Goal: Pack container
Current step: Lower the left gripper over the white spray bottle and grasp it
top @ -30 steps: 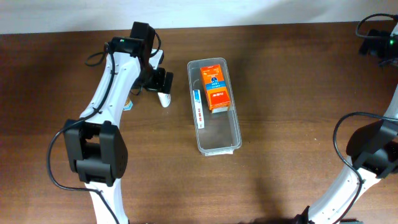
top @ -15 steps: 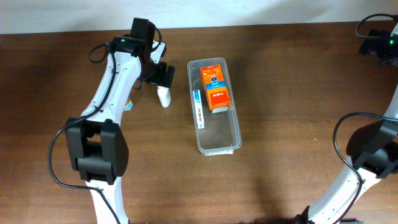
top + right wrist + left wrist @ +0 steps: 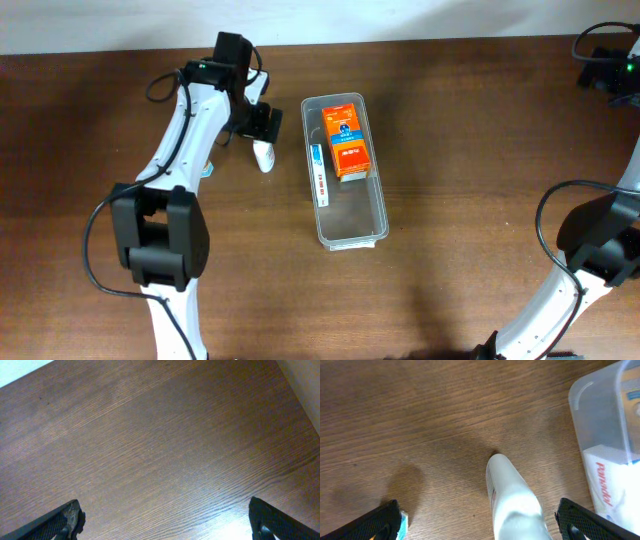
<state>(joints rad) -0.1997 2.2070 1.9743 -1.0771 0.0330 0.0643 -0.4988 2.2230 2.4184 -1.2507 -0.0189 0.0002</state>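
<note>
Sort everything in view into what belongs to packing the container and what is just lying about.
Belongs to the job: container; orange box and white box inside it; white bottle beside it, under the open left gripper.
Lying about: small blue-edged item, partly hidden by the left arm; right gripper, open over the table.

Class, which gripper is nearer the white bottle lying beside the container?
Left. The left gripper hangs over the white bottle, jaws open astride it; the right gripper is far away across the table.
</note>
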